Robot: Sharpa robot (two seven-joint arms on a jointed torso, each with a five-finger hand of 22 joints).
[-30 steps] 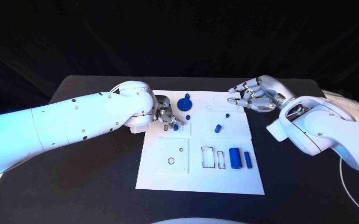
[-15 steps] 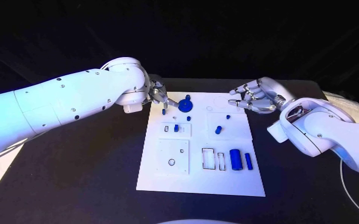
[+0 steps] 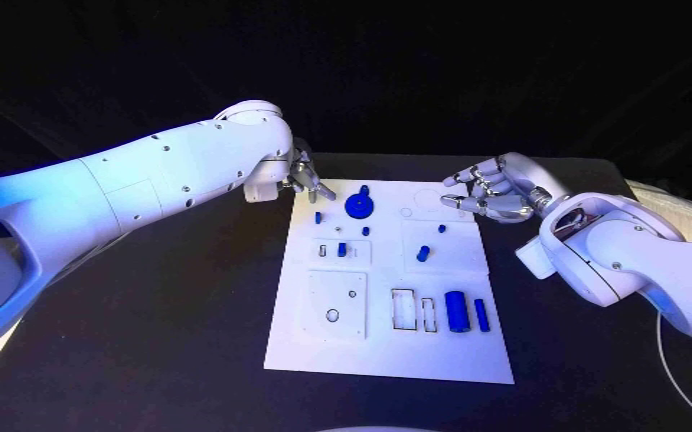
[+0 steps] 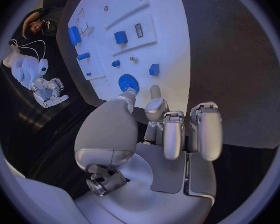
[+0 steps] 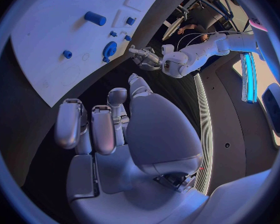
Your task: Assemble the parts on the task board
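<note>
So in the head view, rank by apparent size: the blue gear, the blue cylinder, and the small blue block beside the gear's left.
1. Blue cylinder
2. Blue gear, close to the cylinder, so this order is unsure
3. Small blue block, clearly smallest

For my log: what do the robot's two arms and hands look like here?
Both arms are smooth, rounded white shells dotted with small dark screw holes. The left hand and right hand are silver metal, with segmented fingers and broad grey palms. A thin white cable trails by the right arm.

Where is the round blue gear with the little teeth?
In the head view the blue gear sits near the far end of the white task board, just right of the left hand and clear of it.
</note>
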